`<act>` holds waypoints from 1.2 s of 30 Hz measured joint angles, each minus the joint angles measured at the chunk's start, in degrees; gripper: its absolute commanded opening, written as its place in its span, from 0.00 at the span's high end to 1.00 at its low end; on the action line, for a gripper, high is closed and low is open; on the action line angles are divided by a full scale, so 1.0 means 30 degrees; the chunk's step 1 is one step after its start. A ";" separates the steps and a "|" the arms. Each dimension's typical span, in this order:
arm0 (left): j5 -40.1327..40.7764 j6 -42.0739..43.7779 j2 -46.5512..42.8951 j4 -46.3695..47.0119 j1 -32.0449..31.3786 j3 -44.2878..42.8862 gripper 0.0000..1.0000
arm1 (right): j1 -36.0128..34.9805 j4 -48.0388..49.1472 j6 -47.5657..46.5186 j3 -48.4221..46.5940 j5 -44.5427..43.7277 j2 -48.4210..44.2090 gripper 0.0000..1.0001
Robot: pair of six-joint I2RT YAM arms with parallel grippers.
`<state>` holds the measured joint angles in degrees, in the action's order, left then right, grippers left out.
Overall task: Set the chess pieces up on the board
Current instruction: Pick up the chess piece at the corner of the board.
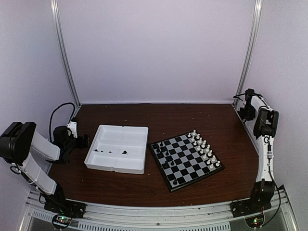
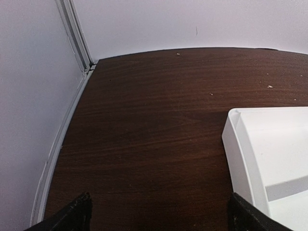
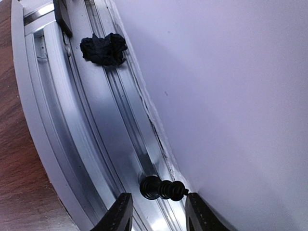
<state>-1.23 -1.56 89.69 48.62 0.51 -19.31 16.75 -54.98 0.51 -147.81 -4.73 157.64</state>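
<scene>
The board (image 1: 186, 166) lies right of the table's middle. A few black chess pieces (image 1: 162, 151) stand along its left side. Several more black pieces (image 1: 109, 151) lie in the white tray (image 1: 120, 166). One black piece (image 3: 163, 188) lies sideways just past my right gripper's tips, its top touching the right finger (image 3: 198, 214), with a gap to the left finger. My right gripper (image 3: 158, 198) is partly open at the back right wall (image 1: 248, 109). Left of the tray, my left gripper (image 1: 83, 140) is wide open over bare wood (image 2: 160, 211).
White pieces (image 1: 204, 149) line the board's right side. The tray's corner (image 2: 255, 144) shows beside my left gripper's right finger. An aluminium rail (image 3: 91, 125) and the wall are close under my right gripper. A black clump (image 3: 103, 48) sits on the rail.
</scene>
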 measured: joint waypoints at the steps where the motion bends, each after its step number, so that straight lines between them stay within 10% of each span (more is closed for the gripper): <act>1: 0.0000 0.0000 0.0000 0.0000 0.0000 0.0000 0.02 | 0.0000 -0.0036 0.0022 -0.0044 0.0007 0.0029 0.61; 7: 0.0000 0.0000 0.0000 0.0000 0.0000 0.0000 0.02 | 0.0000 -0.0211 0.0131 -0.0335 0.0029 0.0168 0.76; 36: 0.0000 0.0000 0.0000 -0.0007 0.0000 0.0000 0.02 | 0.0022 -0.0189 0.0189 -0.0357 0.0233 0.0168 0.85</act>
<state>-1.23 -1.56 89.69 48.60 0.51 -19.31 16.82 -55.55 1.08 -148.88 -4.03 158.15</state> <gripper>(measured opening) 0.976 0.165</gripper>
